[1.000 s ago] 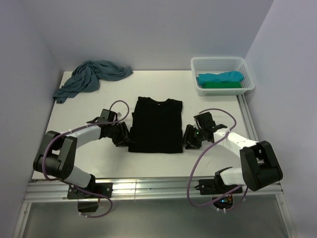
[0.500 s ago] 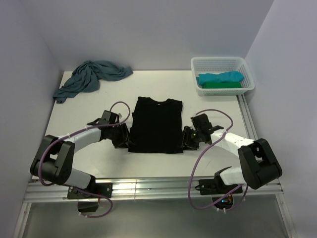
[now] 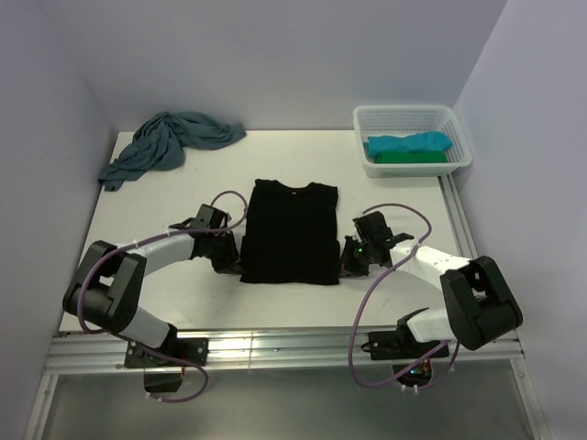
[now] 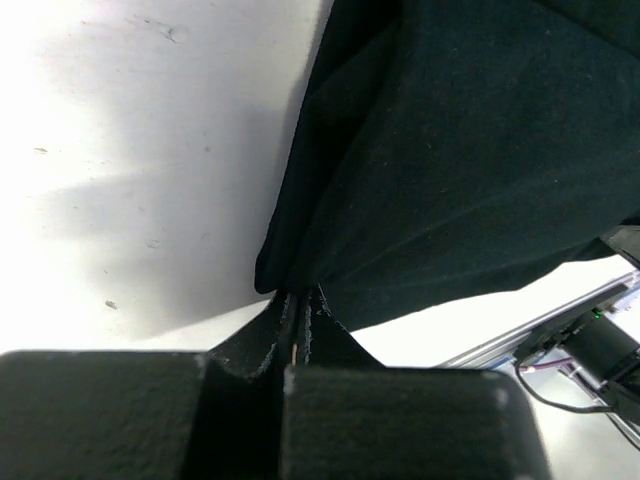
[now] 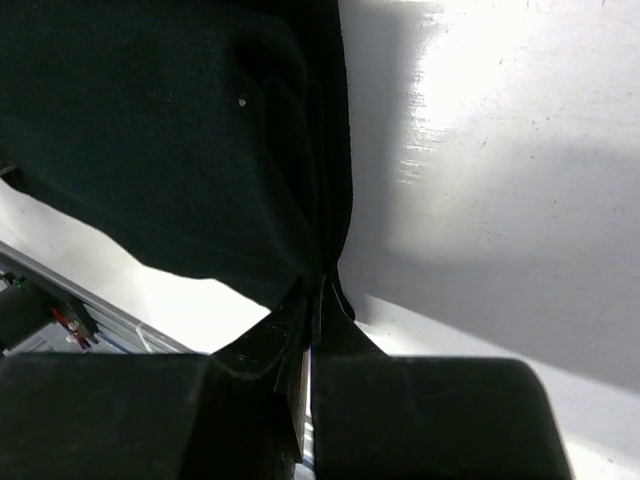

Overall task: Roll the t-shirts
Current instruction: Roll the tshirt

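Black t-shirt [image 3: 289, 234] is lying flat in the middle of the white surface [image 3: 165, 293], sleeves folded in, collar toward the back wall [image 3: 275, 55]. Left end effector [image 4: 297, 300] is pinched shut on its near left edge, and right end effector [image 5: 318, 285] is clamped on the near right edge. Walls are pale lavender. Dusty-blue shirt [image 3: 170, 142] sits crumpled far left. The mesh basket [image 3: 367, 117] far right holds the turquoise shirt [image 3: 408, 144] and green shirt [image 3: 413, 157].

You have four t-shirts in view: one black t-shirt [image 3: 289, 234], one dusty-blue t-shirt [image 3: 170, 139], one turquoise t-shirt [image 3: 408, 143] and one green t-shirt [image 3: 413, 158]. You also have one white basket [image 3: 404, 111], one table [image 3: 138, 206], and two grippers: left gripper [image 3: 237, 260], right gripper [image 3: 348, 258].
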Motion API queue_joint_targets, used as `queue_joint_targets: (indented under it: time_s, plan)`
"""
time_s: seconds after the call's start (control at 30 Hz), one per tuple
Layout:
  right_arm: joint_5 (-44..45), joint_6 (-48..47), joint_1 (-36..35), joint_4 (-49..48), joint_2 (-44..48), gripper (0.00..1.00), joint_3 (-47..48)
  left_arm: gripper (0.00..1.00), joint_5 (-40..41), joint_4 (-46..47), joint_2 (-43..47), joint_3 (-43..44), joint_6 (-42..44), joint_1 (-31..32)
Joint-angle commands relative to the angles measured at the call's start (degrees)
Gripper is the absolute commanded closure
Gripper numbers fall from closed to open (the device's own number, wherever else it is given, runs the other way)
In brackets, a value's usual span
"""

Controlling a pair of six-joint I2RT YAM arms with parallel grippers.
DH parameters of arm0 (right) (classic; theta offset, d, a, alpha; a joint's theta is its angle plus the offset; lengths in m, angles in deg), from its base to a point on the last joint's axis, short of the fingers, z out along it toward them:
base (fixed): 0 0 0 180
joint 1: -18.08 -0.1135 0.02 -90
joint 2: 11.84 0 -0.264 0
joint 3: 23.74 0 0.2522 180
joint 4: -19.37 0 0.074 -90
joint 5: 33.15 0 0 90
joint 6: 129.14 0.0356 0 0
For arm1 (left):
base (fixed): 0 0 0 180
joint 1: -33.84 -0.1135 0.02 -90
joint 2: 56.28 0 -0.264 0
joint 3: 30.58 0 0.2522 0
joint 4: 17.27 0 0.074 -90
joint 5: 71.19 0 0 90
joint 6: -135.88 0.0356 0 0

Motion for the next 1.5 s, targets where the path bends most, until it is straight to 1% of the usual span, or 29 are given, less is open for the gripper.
queue_joint_targets:
  time_s: [0.0,0.07,0.1,0.17,0.33,0.5,0.67,0.83,0.97,1.1,1.2,1.27,1.33,1.43,1.47]
  plan:
    - [0.66,-1.53,-0.28,4.43,-0.09,1.00,2.30,1.00,1.71,-4.38,-1.17,2.63,0.07,1.23]
    - [0.05,-1.54,-0.19,7.95,-0.26,1.00,4.75,1.00,0.92,-7.72,-2.22,4.64,0.16,1.23]
    - [-0.39,-1.62,-0.28,9.18,-0.35,1.00,5.63,1.00,0.74,-11.56,-2.92,7.27,0.33,1.23]
    - [-1.53,-1.71,-0.10,13.31,-1.31,1.00,8.80,1.00,-0.13,-14.66,-5.46,10.00,0.60,1.23]
    - [-7.06,-2.94,2.53,18.75,-2.98,1.00,14.24,1.00,-2.51,-21.43,-9.16,17.21,1.21,1.06]
    - [-11.20,-4.35,6.39,22.19,-5.36,1.00,17.85,1.00,-5.50,-23.29,-11.71,21.00,1.13,-0.35]
    - [-13.75,-5.40,10.18,24.74,-8.86,1.00,22.16,0.98,-11.12,-21.80,-12.15,21.79,-0.63,-4.91]
    - [-15.33,-6.54,11.76,27.20,-12.47,1.00,27.60,0.98,-13.50,-23.47,-14.61,26.36,-0.28,-7.73]
    - [-15.34,-6.98,12.55,28.52,-13.88,1.00,30.42,0.96,-14.99,-24.43,-15.67,29.17,-0.28,-8.79]
    - [-15.86,-7.60,13.60,29.14,-15.46,1.00,32.71,0.96,-18.15,-24.96,-17.60,31.98,-0.63,-9.58]
    - [-15.43,-8.56,13.96,30.80,-17.22,1.00,34.99,0.96,-17.55,-27.33,-18.92,33.92,0.24,-9.75]
    - [-15.95,-9.09,13.96,31.34,-17.58,1.00,34.65,0.98,-17.54,-27.86,-18.49,33.57,0.86,-9.75]
    - [-16.21,-9.01,13.96,30.38,-16.53,1.00,32.37,0.99,-17.37,-27.77,-17.53,31.56,1.39,-9.75]
    - [-16.57,-9.01,13.78,29.76,-15.73,1.00,28.60,1.00,-17.54,-26.99,-16.38,26.99,2.18,-9.23]
    - [-16.48,-9.09,13.44,29.50,-15.73,1.00,27.54,0.99,-17.72,-26.55,-16.11,24.20,2.36,-8.97]
